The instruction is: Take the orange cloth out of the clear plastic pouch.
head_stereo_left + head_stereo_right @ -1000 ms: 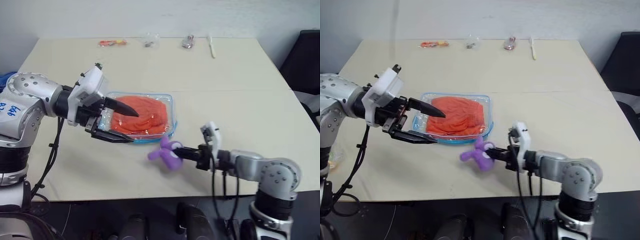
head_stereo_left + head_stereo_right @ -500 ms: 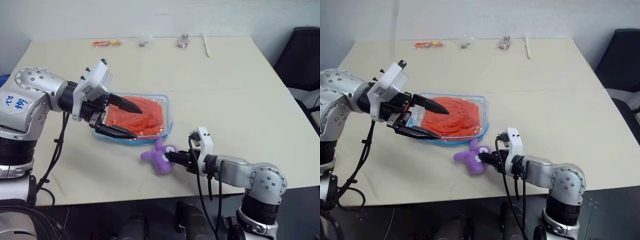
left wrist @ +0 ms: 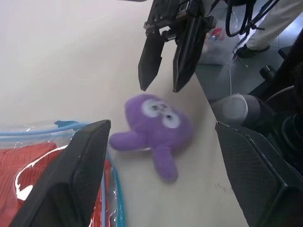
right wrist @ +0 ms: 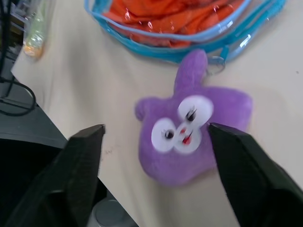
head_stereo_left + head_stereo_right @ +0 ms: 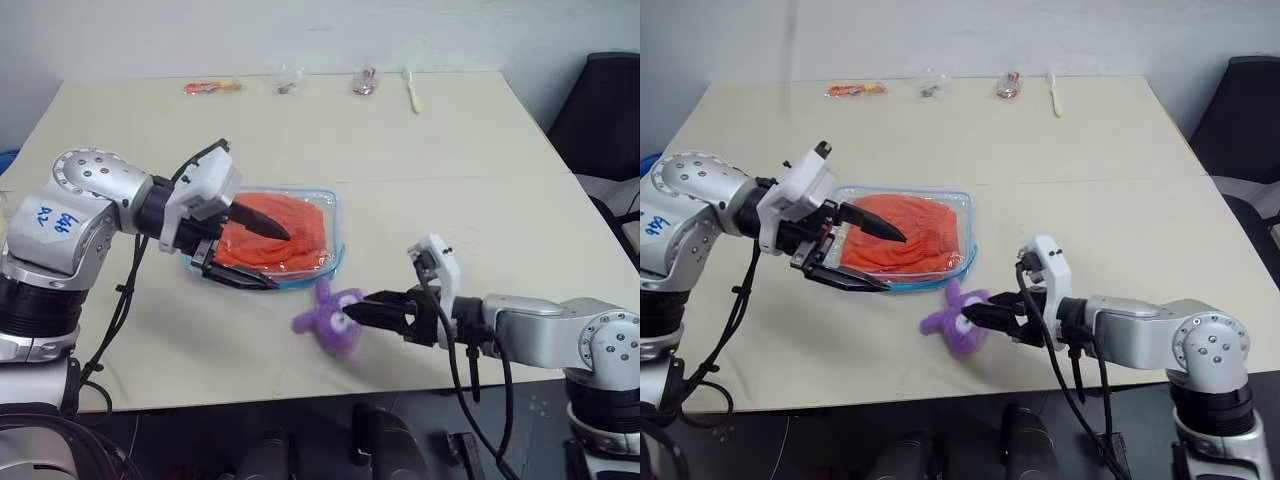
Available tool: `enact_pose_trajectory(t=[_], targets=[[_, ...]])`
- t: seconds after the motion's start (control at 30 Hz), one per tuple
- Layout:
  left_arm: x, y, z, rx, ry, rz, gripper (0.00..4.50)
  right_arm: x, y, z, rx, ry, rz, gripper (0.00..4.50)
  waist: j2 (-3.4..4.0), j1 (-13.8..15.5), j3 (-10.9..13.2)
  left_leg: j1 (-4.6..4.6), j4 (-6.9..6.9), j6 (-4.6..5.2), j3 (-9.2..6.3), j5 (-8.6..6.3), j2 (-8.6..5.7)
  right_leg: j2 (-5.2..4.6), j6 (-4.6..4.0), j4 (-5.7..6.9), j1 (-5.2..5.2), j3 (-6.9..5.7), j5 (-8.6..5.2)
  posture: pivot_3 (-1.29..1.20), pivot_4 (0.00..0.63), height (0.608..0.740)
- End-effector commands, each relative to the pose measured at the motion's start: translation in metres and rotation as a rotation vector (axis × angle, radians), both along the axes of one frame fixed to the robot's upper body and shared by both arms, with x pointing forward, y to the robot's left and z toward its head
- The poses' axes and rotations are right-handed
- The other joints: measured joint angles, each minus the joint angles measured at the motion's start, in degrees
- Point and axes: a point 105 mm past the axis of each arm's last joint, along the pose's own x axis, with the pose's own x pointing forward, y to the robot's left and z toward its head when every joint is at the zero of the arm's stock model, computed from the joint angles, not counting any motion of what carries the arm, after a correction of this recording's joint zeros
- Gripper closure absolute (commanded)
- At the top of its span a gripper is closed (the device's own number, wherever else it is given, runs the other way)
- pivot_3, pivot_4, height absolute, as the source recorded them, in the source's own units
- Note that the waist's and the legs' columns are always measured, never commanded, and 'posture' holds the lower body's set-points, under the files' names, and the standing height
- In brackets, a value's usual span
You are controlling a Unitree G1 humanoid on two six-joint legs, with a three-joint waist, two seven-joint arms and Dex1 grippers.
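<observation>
The orange cloth point(image 5: 295, 228) lies bunched inside the clear plastic pouch point(image 5: 336, 222), which has a light blue trim and rests flat on the table. My left gripper point(image 5: 279, 260) is open at the pouch's left end, with one finger over the cloth and the other along the pouch's near edge. In front of the pouch a purple plush toy point(image 5: 330, 322) lies on the table. My right gripper point(image 5: 357, 315) is open just right of the toy, its fingertips close to the toy but not closed on it. The left wrist view shows the toy point(image 3: 158, 120) with the right gripper point(image 3: 161, 87) beyond it.
Along the table's far edge lie a small orange packet point(image 5: 212, 87), two small clear wrappers point(image 5: 290, 80) and a white stick point(image 5: 410, 92). A black chair point(image 5: 603, 110) stands off the table's right side. The toy sits near the table's front edge.
My right gripper has opened and let go of the purple toy, which now lies on the table; the hand drew back and up slightly. My left gripper has stayed at the pouch.
</observation>
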Motion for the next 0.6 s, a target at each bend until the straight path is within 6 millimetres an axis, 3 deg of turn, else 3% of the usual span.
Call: enact_pose_trajectory(t=[0.03, 0.1, 0.2, 0.3, 0.43, 0.6], targets=[[-0.007, -0.003, -0.003, 0.014, -0.015, -0.016, 0.74, 0.005, -0.007, 0.026, -0.098, -0.197, 0.031, 0.64, 0.0, 0.15, 0.0, 0.0, 0.02, 0.0, -0.01, 0.0, 0.0, -0.01, 0.0, 0.0, 0.01, 0.02, 0.0, 0.0, 0.15, 0.74], [-0.009, -0.004, -0.012, 0.049, -0.032, -0.024, 0.74, 0.016, -0.019, 0.03, -0.249, -0.313, 0.032, 0.64, 0.0, 0.41, 0.0, -0.04, 0.07, 0.01, -0.06, 0.0, 0.03, -0.03, 0.01, 0.02, -0.05, 0.07, 0.01, 0.0, 0.15, 0.74], [-0.008, -0.008, -0.031, 0.127, -0.09, -0.002, 0.74, 0.042, -0.033, 0.038, -0.505, -0.62, 0.056, 0.64, 0.0, 1.31, 0.0, -0.07, 0.04, 0.01, -0.08, -0.01, 0.05, 0.01, 0.01, 0.01, -0.11, 0.11, 0.01, 0.0, 0.15, 0.74], [-0.005, -0.01, -0.046, 0.179, -0.165, 0.038, 0.74, 0.058, -0.027, 0.041, -0.676, -0.982, 0.28, 0.64, -0.02, 1.52, 0.0, -0.14, 0.06, 0.05, 0.05, -0.02, -0.06, -0.03, 0.03, 0.0, -0.16, 0.15, 0.02, 0.0, 0.15, 0.74], [-0.005, -0.006, -0.045, 0.159, -0.171, 0.081, 0.74, 0.076, -0.011, 0.034, -0.681, -1.161, 0.41, 0.64, -0.07, 1.31, 0.0, -0.2, 0.13, 0.09, 0.18, -0.03, -0.03, -0.03, 0.11, 0.02, -0.22, 0.17, 0.06, 0.0, 0.15, 0.74], [-0.012, -0.006, -0.026, 0.038, -0.108, 0.101, 0.74, 0.084, 0.0, 0.013, -0.706, -1.284, 0.543, 0.64, -0.06, 1.4, 0.0, -0.33, 0.18, 0.09, -0.02, -0.03, 0.04, -0.04, 0.1, 0.01, -0.23, 0.02, 0.06, 0.0, 0.15, 0.74]])
